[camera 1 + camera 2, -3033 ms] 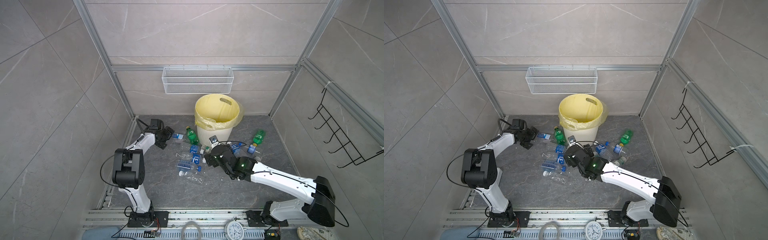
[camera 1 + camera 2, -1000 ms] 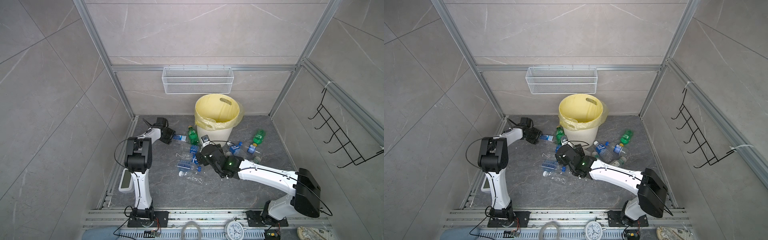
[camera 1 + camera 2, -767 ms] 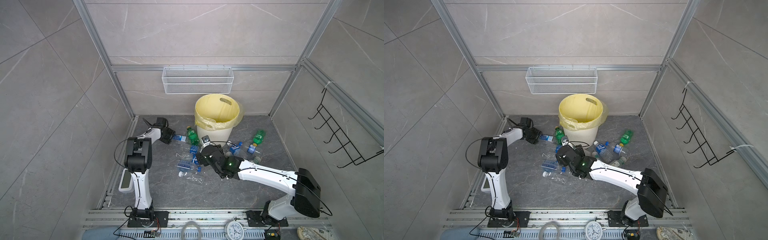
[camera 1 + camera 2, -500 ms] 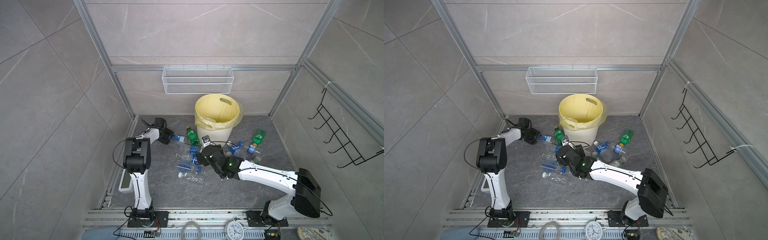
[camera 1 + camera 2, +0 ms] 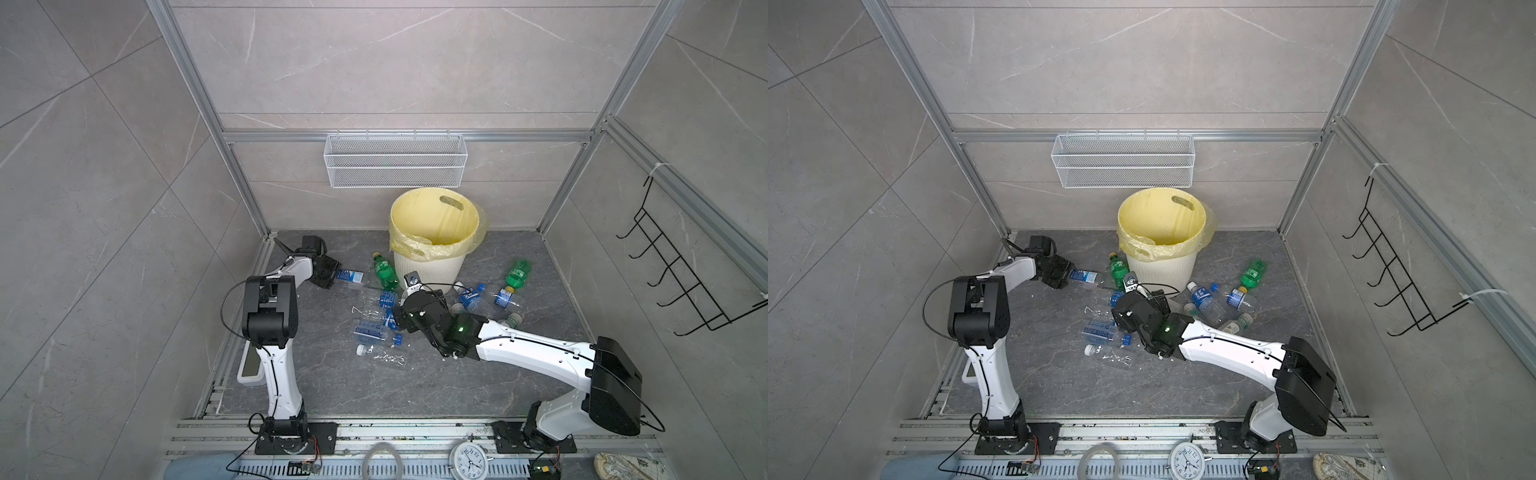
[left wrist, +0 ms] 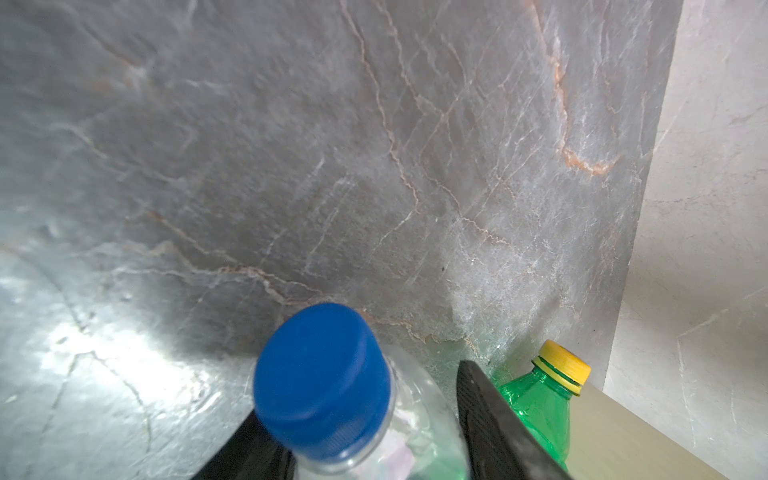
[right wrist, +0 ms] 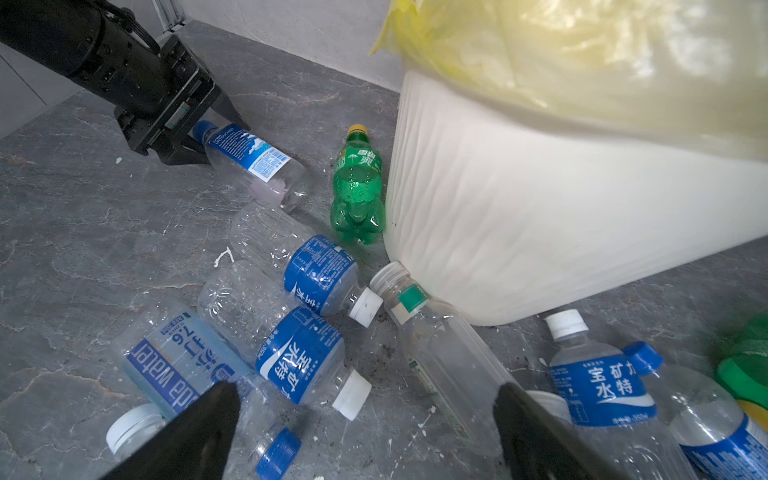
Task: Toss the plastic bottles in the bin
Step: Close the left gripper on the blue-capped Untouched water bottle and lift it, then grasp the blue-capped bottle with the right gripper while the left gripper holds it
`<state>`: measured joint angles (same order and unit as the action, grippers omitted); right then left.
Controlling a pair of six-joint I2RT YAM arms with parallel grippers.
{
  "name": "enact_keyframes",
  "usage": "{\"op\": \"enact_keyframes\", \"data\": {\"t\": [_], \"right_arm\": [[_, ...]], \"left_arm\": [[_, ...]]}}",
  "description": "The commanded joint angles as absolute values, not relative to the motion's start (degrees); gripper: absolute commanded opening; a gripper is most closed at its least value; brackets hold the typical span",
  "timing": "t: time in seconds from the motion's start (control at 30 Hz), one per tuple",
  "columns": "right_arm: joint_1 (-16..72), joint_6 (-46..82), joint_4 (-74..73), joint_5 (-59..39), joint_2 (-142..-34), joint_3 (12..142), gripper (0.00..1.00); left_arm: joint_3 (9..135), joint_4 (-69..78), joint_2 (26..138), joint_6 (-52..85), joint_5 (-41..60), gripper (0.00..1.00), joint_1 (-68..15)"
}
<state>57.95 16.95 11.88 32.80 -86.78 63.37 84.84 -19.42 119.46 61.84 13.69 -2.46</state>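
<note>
Right jaws hang wide open; between them lie a white-capped blue-label bottle (image 7: 300, 358) and a green-tagged clear bottle (image 7: 440, 353). Farther out, left jaws pinch a blue-capped bottle (image 6: 324, 365) at its cap end. Beyond both stands the bin (image 7: 540, 199). The bottles look empty, so probably light, crushable and slick; necks should give the firmest hold.

One bottle (image 5: 350, 276) lies on the floor (image 5: 332, 374), its neck between the left pincer's (image 5: 332, 277) jaws. A second bottle (image 5: 383, 272) lies beyond it, just beside the bin (image 5: 432, 270). Before the right pincer (image 7: 368, 395) lies a bottle cluster (image 7: 291, 316), with the bin behind.
</note>
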Motion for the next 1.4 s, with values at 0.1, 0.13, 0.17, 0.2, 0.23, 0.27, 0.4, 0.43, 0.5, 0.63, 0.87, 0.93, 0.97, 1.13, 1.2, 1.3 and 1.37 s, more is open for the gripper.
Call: {"op": "enact_keyframes", "data": {"t": [0.1, 0.13, 0.17, 0.2, 0.23, 0.27, 0.4, 0.43, 0.5, 0.63, 0.87, 0.93, 0.97, 1.13, 1.2, 1.3, 1.37], "right_arm": [[58.1, 14.6, 12.3, 31.7, -87.7, 67.2, 0.99], [58.1, 13.9, 12.8, 31.4, -88.1, 68.2, 0.99], [58.1, 13.4, 13.2, 31.2, -88.4, 69.0, 0.99], [58.1, 12.7, 13.6, 31.1, -88.8, 70.0, 0.99], [58.1, 12.3, 13.9, 30.9, -89.1, 70.9, 0.99], [58.1, 11.9, 14.1, 30.6, -89.1, 71.5, 0.99], [58.1, 10.8, 14.2, 28.9, -89.8, 73.7, 0.99], [58.0, 10.3, 14.4, 28.2, -90.2, 74.5, 0.99], [58.0, 9.5, 14.8, 27.0, -90.9, 76.4, 0.99], [57.9, 7.6, 17.2, 24.8, -93.8, 82.6, 0.99], [56.2, 6.6, 19.2, 20.8, -99.8, 92.2, 0.99], [55.8, 6.9, 19.6, 19.6, -101.4, 94.2, 0.99], [55.6, 7.0, 19.7, 19.1, -102.1, 95.1, 0.99], [54.8, 7.9, 19.8, 16.2, -104.5, 97.6, 0.99], [54.5, 8.5, 19.9, 14.8, -105.3, 98.1, 0.99], [54.4, 8.7, 19.7, 13.6, -106.4, 98.4, 0.99], [54.4, 8.6, 19.4, 12.8, -107.1, 98.4, 0.99]], "left_arm": [[87.7, -22.7, 113.4, 57.6, 14.2, 0.34, -2.1], [88.5, -23.5, 113.1, 56.8, 14.2, 0.34, -2.0], [89.2, -24.3, 112.9, 56.2, 14.1, 0.34, -2.0], [90.1, -25.3, 112.6, 55.5, 14.2, 0.34, -2.1], [90.8, -26.0, 112.4, 54.8, 14.4, 0.34, -2.1], [91.3, -26.4, 112.0, 54.2, 14.6, 0.34, -2.0], [93.5, -29.5, 110.4, 51.1, 15.4, 0.34, -2.1], [94.2, -30.5, 109.9, 50.2, 15.7, 0.34, -2.1], [95.1, -31.9, 108.7, 49.2, 16.4, 0.35, -2.0], [95.8, -34.3, 105.4, 47.3, 17.6, 0.35, -2.0], [93.4, -35.9, 99.5, 44.6, 21.4, 0.35, -2.0], [92.2, -35.7, 98.2, 44.1, 24.1, 0.35, -2.0], [91.4, -35.9, 97.3, 43.5, 24.9, 0.35, -2.0], [85.0, -32.2, 92.2, 43.9, 29.4, 0.35, -2.2], [82.9, -30.9, 90.5, 44.0, 30.7, 0.35, -2.3], [81.5, -30.2, 89.3, 44.4, 32.0, 0.35, -2.7], [81.1, -30.0, 89.0, 44.4, 33.0, 0.35, -3.1]]}}
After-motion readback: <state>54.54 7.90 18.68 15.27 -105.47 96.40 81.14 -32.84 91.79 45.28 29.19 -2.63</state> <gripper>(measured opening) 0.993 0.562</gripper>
